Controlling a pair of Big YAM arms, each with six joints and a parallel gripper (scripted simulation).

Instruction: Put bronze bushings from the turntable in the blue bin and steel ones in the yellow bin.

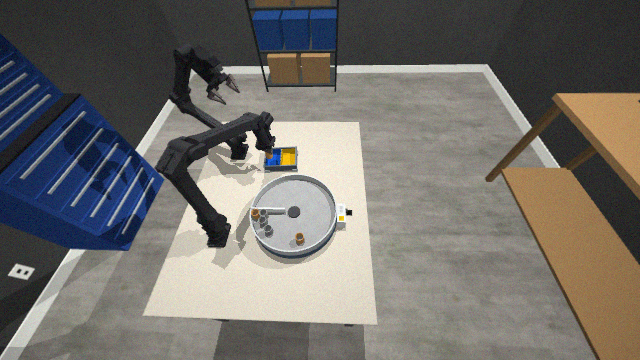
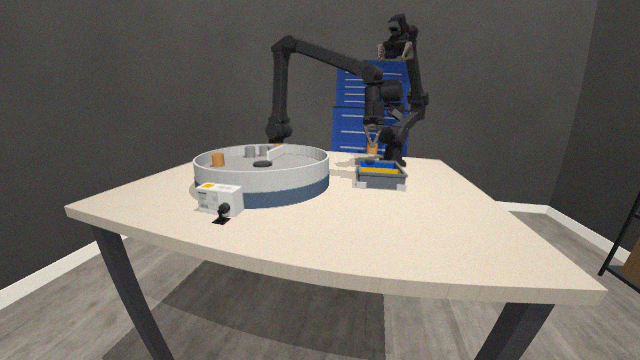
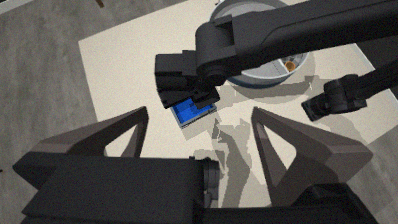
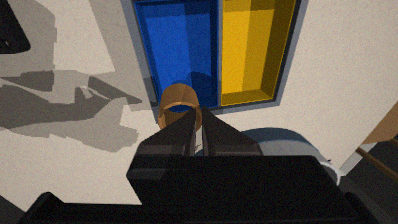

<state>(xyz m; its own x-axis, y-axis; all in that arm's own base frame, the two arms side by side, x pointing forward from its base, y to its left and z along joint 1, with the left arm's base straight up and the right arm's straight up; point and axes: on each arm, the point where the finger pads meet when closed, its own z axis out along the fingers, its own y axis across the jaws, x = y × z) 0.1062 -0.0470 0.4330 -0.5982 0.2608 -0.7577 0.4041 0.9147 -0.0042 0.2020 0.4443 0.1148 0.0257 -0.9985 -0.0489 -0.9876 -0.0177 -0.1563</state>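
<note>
My right gripper (image 1: 270,151) (image 2: 372,143) (image 4: 199,111) is shut on the wall of a bronze bushing (image 2: 372,149) (image 4: 180,95). It holds it above the near edge of the blue bin (image 2: 378,164) (image 3: 186,112) (image 4: 175,45). The yellow bin (image 1: 289,156) (image 2: 380,171) (image 4: 245,45) adjoins it. My left gripper (image 1: 232,97) (image 2: 393,59) is open and empty, high up. On the turntable (image 1: 315,200) (image 2: 265,182), a bronze bushing (image 1: 299,241) (image 2: 218,160) stands alone. Another bronze bushing (image 1: 255,216) (image 3: 290,65) and several steel bushings (image 1: 268,230) (image 2: 250,151) are by the divider.
The white divider bar (image 1: 275,211) spans from the turntable's hub (image 1: 294,212) to its rim. A white box (image 1: 341,216) (image 2: 220,198) and a small black device (image 1: 349,212) (image 2: 223,210) stand beside the turntable. The right arm reaches across between the left gripper and the bins.
</note>
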